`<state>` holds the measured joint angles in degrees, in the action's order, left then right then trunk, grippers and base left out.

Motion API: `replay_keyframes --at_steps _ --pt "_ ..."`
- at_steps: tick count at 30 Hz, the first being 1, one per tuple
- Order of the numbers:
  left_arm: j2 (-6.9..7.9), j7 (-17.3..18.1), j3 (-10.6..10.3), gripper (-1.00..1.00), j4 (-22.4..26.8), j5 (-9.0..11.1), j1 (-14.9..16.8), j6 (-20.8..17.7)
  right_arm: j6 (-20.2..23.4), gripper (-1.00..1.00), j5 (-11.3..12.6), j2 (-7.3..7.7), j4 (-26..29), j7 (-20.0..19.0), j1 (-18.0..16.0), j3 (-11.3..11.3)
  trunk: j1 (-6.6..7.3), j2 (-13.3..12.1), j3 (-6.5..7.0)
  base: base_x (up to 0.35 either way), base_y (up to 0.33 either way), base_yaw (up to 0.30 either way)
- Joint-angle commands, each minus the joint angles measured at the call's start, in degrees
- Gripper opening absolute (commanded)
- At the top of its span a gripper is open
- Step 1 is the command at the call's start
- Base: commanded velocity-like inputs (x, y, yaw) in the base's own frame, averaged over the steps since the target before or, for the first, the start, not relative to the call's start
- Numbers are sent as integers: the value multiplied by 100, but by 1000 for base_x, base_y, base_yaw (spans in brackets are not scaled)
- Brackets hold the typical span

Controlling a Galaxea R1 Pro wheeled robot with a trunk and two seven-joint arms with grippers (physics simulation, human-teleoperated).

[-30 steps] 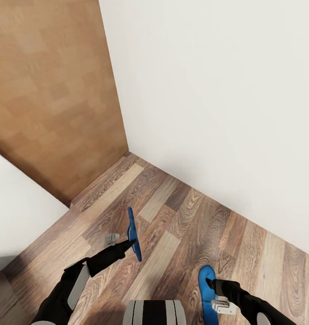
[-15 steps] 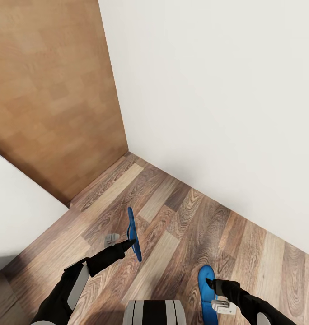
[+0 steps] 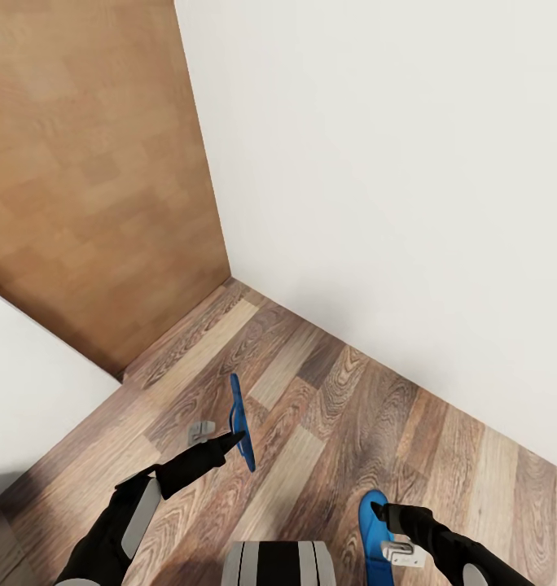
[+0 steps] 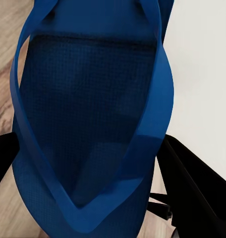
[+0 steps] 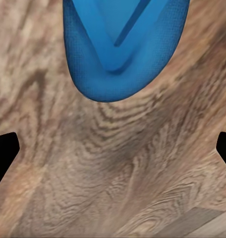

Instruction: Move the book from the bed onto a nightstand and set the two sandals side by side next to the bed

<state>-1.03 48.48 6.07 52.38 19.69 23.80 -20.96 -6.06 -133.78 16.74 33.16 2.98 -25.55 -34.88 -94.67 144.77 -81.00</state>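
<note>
**A:** What have you got on the head camera?

**B:** I'm looking down into a corner of the bedroom: white wall [image 3: 376, 163] ahead, a light wooden panel [image 3: 91, 179] to the left, wood-plank floor [image 3: 311, 407] below. My left pincer [image 3: 230, 443] has one blue sandal [image 3: 241, 419] clamped by its edge, so the sole stands on edge above the floor. On the left wrist camera that sandal [image 4: 88, 124] sits right up against the lens, with the dark fingers [image 4: 192, 188] either side of it.

**A:** And the other sandal?

**B:** The second sandal [image 3: 373, 541] is by the tip of my right pincer [image 3: 382, 513], lying on the floor near my right arm. A pale part of the pincer [image 3: 401, 555] shows just beside the arm.

**A:** Is the right pincer gripping it?

**B:** No. On the right wrist camera the sandal's rounded end [image 5: 123, 44] lies ahead over the planks, and the two finger tips [image 5: 4, 153] sit far apart at the edges of the frame with only floor between them. The head camera shows the tip above the sole, no more than that.

**A:** Anything else?

**B:** A white surface [image 3: 34, 391] at my left, beside the panel.
</note>
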Motion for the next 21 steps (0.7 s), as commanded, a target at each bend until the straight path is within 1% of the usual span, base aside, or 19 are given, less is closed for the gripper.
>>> replay_keyframes --at_steps 1,21 --pt "-7 23 17 -100 0 25 2 -55 -9 100 -61 4 4 22 -3 -12 1 1 -4 7 0 0" --pt "-3 30 17 -100 0 26 2 -55 -9 100 -61 4 -2 22 -3 -17 1 1 -4 1 0 0"
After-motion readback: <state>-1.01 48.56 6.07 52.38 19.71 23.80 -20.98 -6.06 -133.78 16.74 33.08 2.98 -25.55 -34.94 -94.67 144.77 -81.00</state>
